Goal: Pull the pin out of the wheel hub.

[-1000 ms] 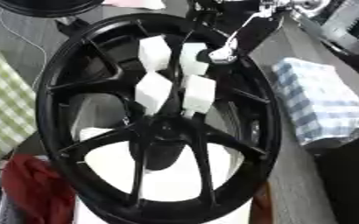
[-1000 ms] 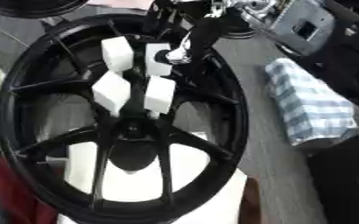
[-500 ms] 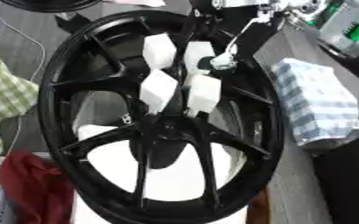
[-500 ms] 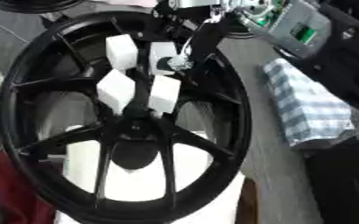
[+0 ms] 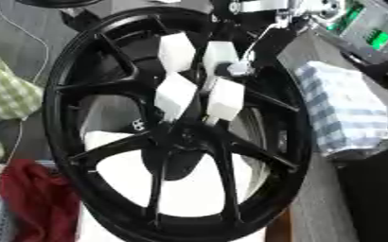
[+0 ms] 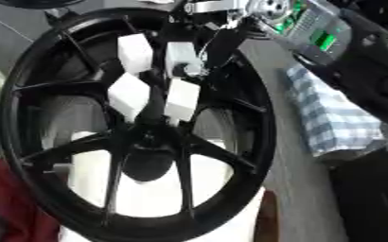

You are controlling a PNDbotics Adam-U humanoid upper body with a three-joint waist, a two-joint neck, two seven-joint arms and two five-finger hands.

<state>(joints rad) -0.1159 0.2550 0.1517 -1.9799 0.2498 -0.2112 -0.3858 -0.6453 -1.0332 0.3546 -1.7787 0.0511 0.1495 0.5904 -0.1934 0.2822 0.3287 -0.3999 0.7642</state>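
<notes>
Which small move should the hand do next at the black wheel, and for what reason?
Probably a short, straight pull back toward the upper right, after checking the grip. The right hand reaches down to the back right white block, likely the pin, on the spokes of the wheel. The block sits against the wheel, and whether the hand holds it cannot be seen.
</notes>
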